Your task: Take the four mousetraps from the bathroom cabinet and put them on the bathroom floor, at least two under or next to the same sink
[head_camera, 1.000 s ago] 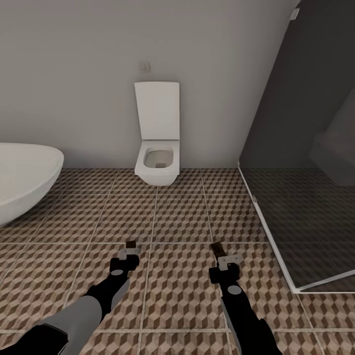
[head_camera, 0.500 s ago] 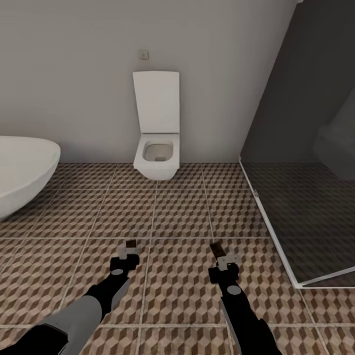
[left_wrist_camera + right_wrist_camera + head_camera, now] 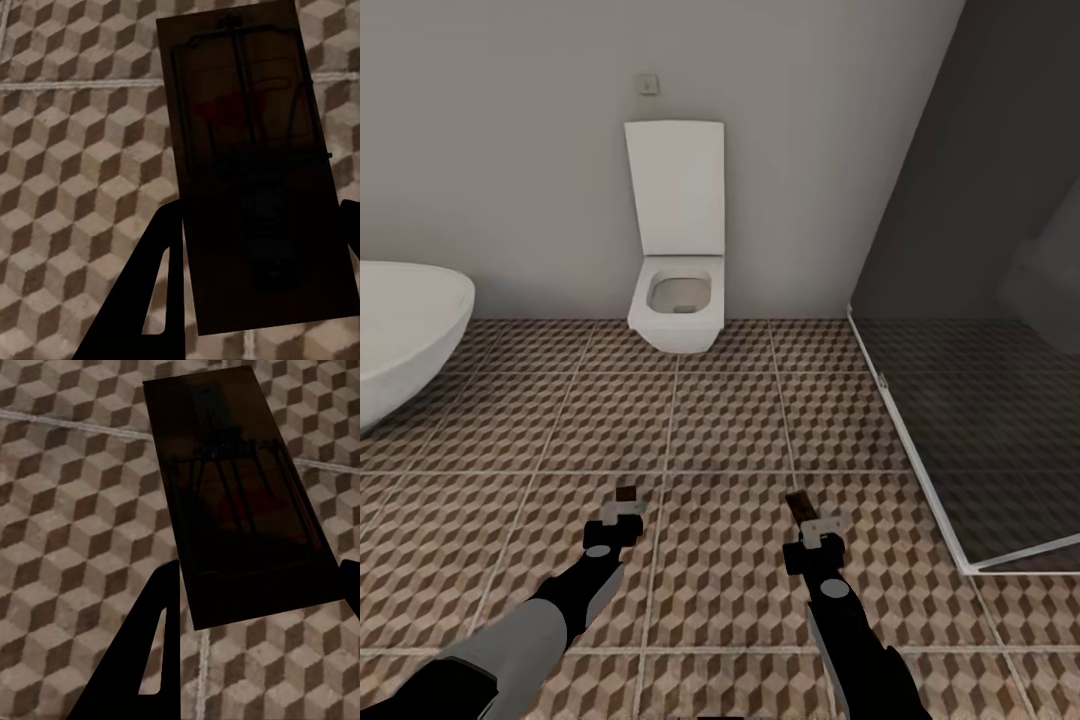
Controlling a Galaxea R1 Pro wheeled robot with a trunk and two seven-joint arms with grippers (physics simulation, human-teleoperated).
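Both arms reach out low over the bathroom floor (image 3: 730, 430), with its brown and cream cube tiles. The left claw (image 3: 622, 512) holds a mousetrap (image 3: 625, 494), and the right claw (image 3: 812, 522) holds a second mousetrap (image 3: 797, 505). From the head view each trap is just a small dark chip sticking out past the claw tips, and you cannot make out any wire or red on them.

The wrist views show much more. In the left wrist view the mousetrap (image 3: 259, 172) is a flat brown board with dark wire and a red mark, and one black finger (image 3: 142, 300) presses against its edge. The claw is closed just as wide as the board. In the right wrist view the second mousetrap (image 3: 240, 495) looks darker, with wire and a faint red patch, and a black finger (image 3: 146, 652) sits tight at its side. Both boards hang above the tiles, not touching them.

The head view also shows what lies farther off: a white toilet (image 3: 675, 240) on the wall ahead with its lid up, the curved edge of a white bathtub (image 3: 405, 330) to the left, and a dark glass shower wall (image 3: 970, 300) to the right.
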